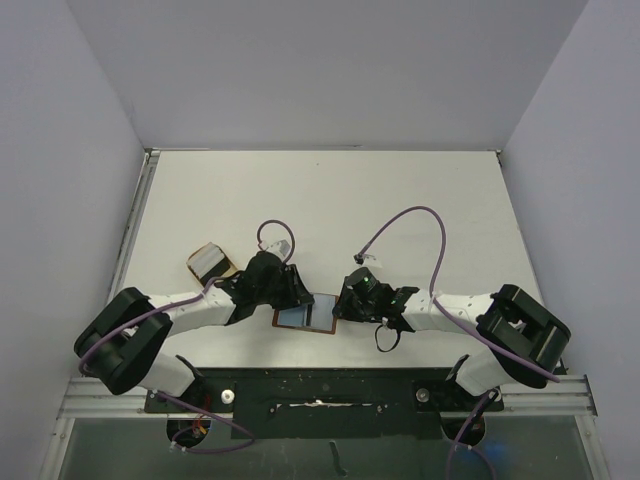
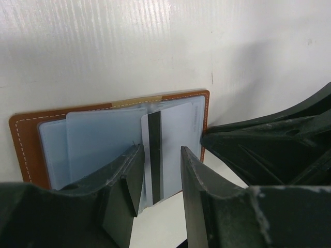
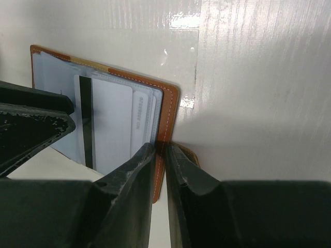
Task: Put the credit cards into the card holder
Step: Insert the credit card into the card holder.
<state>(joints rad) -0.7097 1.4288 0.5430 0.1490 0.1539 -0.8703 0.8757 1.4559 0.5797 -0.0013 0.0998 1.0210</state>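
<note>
Robot's left gripper (image 2: 161,152) part-open over striped credit card (image 2: 178,134), clasping nothing, card lying in open card holder (image 2: 23,150), second credit card (image 2: 98,139) alongside, right gripper (image 3: 160,147) opposite, pinching holder's brown edge, tan dish (image 1: 207,262) beyond left arm, white table (image 1: 400,200).

Place: a robotics lab test cell, judged from the fittings listed here.
Walls: plain pale lavender panels (image 1: 60,150) close in three sides.
Surface: a bare white table (image 1: 320,190) edged by a metal rail (image 1: 135,220).
Equipment: left arm (image 1: 190,310) and right arm (image 1: 450,310) on a dark base plate (image 1: 320,405), trailing purple cables (image 1: 420,215).
</note>
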